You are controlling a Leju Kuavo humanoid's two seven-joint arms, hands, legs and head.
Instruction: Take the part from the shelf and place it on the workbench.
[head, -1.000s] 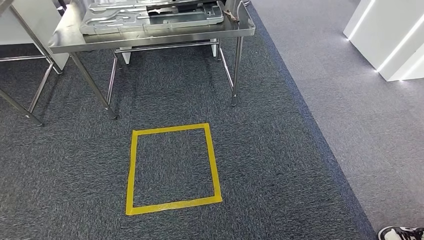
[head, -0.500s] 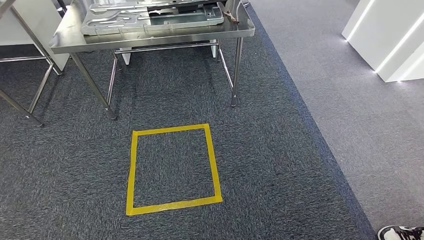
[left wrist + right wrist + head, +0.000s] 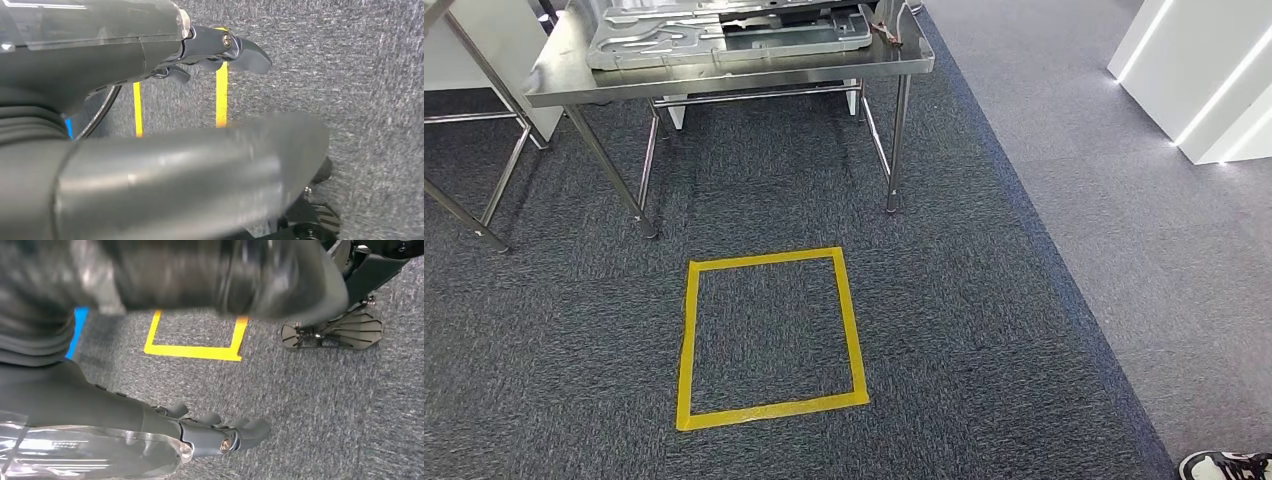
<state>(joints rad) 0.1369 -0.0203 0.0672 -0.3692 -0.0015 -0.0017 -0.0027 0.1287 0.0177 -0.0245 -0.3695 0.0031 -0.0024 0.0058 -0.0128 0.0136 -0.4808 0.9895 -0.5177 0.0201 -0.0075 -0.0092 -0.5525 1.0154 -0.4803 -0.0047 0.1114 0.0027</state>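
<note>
A large grey stamped metal part [image 3: 724,30] lies flat on the steel workbench [image 3: 724,75] at the far side of the carpet in the head view. A small brown object [image 3: 886,31] sits by the bench's right corner. My left hand [image 3: 125,55] hangs over the carpet, its dark fingers [image 3: 240,50] stretched out and apart from the thumb, holding nothing. My right hand [image 3: 150,425] hangs the same way, its fingers [image 3: 235,432] lightly bent and empty.
A yellow tape square [image 3: 769,335] marks the dark carpet in front of the bench. Legs of a second steel table [image 3: 474,190] stand at the left. White lit cabinets [image 3: 1204,80] stand at the right on lighter floor. A person's shoe [image 3: 1229,466] shows at the lower right.
The whole head picture has hardly shifted, the bench sitting at the same height as a second ago: the camera stayed still. Nothing on the bench has moved.
</note>
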